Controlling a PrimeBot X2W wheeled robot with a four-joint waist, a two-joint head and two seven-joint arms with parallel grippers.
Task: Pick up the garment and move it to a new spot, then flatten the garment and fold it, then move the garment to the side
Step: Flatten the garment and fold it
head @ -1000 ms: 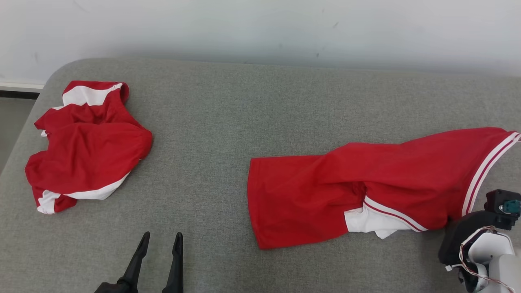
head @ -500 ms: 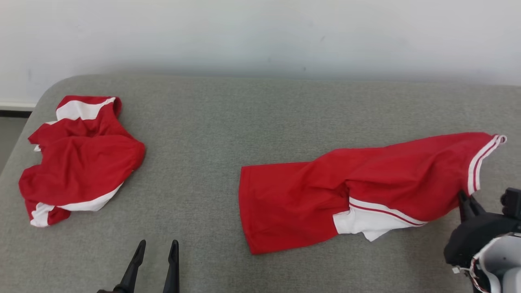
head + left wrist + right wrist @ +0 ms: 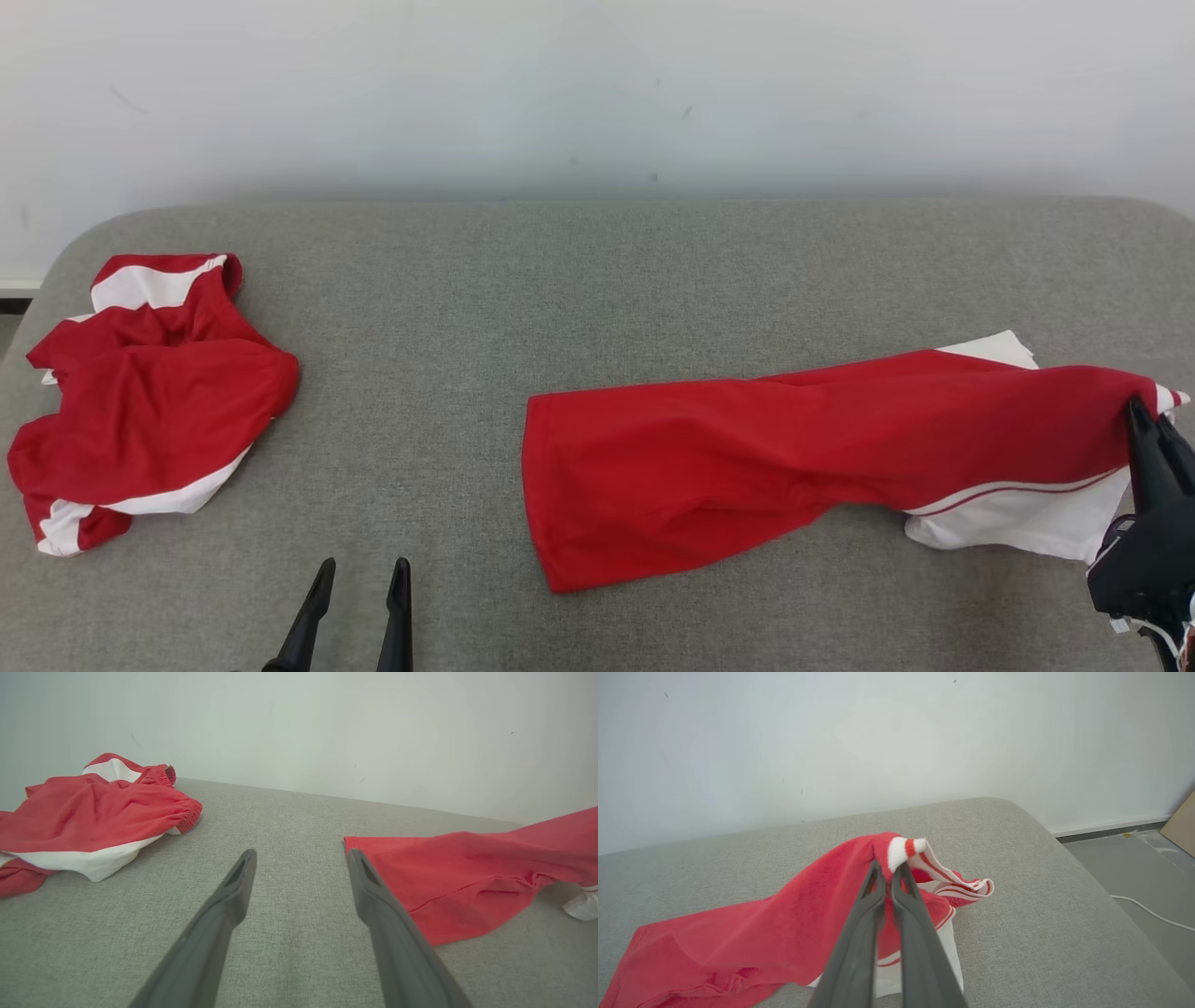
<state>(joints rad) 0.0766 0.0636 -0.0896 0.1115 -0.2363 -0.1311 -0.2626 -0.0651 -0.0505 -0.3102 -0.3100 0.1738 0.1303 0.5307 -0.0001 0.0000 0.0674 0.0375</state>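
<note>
A white wall (image 3: 597,93) borders the grey surface (image 3: 560,280) at 12 o'clock. The right pincer (image 3: 888,865) pinches the garment (image 3: 747,439); the left pincer (image 3: 301,855) is spread.

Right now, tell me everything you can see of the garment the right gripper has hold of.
The garment is red, soft knit-looking fabric with white panels and a red-and-white striped band. It lies stretched out lengthwise on the grey cushion, wrinkled and twisted, hem end flat toward the middle. Its right end is raised, the striped band pinched in the shut right gripper. Nothing else touches it.
</note>
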